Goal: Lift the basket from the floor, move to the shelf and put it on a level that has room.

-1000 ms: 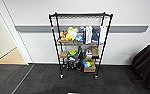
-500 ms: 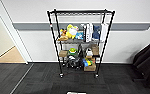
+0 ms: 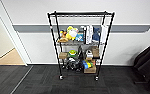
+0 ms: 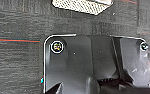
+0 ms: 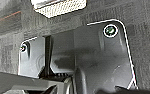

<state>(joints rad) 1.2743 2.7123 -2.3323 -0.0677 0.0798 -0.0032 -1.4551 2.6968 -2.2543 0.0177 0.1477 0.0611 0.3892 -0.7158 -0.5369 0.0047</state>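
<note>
black shelf (image 3: 80, 45) ahead, basket (image 4: 82, 5) underhand

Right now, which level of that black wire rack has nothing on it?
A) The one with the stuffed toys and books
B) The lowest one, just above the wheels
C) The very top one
C: the top level of the rack is a bare wire grid, while the level below it holds stuffed toys and books, and the lower levels are crowded with boxes and other items.
</note>
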